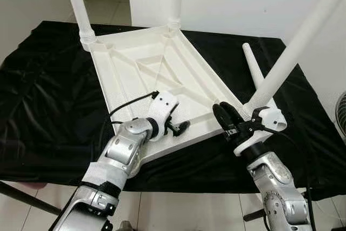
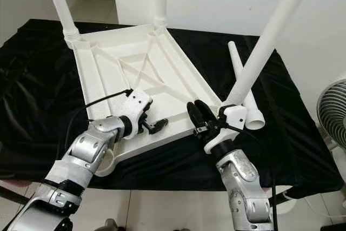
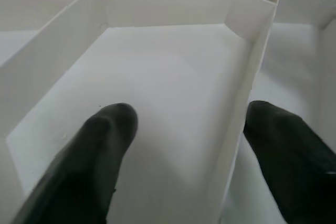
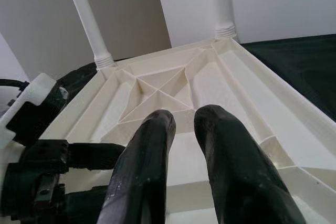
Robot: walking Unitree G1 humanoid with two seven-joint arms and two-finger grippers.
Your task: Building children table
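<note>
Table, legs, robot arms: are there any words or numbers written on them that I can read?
None. The upside-down white table, its legs, the loose leg, the black cloth and both arms carry no readable words, numbers or signs. The left gripper and right gripper are plain black and white too.

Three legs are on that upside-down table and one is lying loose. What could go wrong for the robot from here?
1. The near-right leg may not be fully seated and could tip out.
2. The tabletop rests on a loose black cloth near the edge; a push could slide it.
3. The left gripper has its fingers astride a thin rib; twisting there might strain it.
The loose leg could also roll.
</note>
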